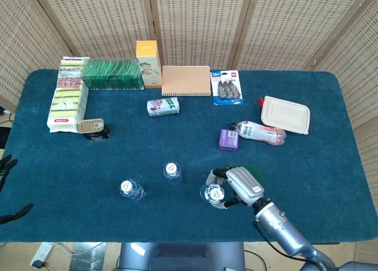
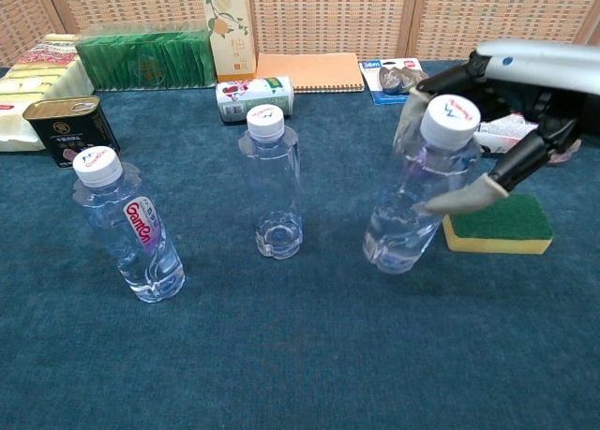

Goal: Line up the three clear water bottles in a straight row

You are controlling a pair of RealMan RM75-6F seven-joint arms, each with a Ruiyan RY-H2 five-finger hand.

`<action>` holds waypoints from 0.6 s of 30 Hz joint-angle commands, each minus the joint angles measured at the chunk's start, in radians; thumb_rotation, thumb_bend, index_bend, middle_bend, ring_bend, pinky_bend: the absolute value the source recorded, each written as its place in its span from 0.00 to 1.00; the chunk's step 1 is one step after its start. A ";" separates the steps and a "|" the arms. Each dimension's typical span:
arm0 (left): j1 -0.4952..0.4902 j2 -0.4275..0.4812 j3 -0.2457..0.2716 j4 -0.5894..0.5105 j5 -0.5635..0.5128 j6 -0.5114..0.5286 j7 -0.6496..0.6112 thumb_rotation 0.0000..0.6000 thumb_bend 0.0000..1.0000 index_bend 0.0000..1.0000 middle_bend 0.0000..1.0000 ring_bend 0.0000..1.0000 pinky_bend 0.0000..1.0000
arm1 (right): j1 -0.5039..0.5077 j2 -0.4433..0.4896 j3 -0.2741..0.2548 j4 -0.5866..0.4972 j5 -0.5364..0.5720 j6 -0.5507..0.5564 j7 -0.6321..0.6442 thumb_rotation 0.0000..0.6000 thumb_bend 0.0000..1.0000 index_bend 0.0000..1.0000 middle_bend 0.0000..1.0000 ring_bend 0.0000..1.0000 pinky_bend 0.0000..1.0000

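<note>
Three clear water bottles with white caps are on the blue table. The left bottle (image 2: 127, 229) (image 1: 131, 189) and the middle bottle (image 2: 272, 185) (image 1: 172, 172) stand upright. My right hand (image 2: 511, 102) (image 1: 241, 186) grips the third bottle (image 2: 420, 186) (image 1: 212, 194) near its top; it is tilted, with its base off the cloth. Of my left hand (image 1: 7, 185), only dark fingers show at the left edge of the head view, apart and holding nothing.
A green-and-yellow sponge (image 2: 497, 223) lies just right of the held bottle. Behind are a purple box (image 1: 228, 139), a lying plastic bottle (image 1: 260, 132), a lidded container (image 1: 286, 114), a small can (image 2: 254, 97), a notebook (image 1: 186, 80) and a dark tin (image 2: 70, 123).
</note>
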 commanded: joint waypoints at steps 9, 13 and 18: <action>-0.001 0.000 0.004 -0.006 0.011 0.000 0.012 1.00 0.16 0.00 0.00 0.00 0.02 | 0.089 0.013 0.098 0.072 0.211 -0.102 -0.032 1.00 0.35 0.57 0.60 0.50 0.44; -0.003 0.001 0.002 -0.005 0.004 -0.004 0.006 1.00 0.16 0.00 0.00 0.00 0.02 | 0.121 -0.023 0.105 0.086 0.250 -0.114 -0.083 1.00 0.35 0.57 0.60 0.50 0.44; -0.005 0.002 0.002 -0.001 0.001 -0.008 -0.003 1.00 0.16 0.00 0.00 0.00 0.02 | 0.149 -0.053 0.098 0.076 0.293 -0.118 -0.154 1.00 0.35 0.57 0.60 0.50 0.44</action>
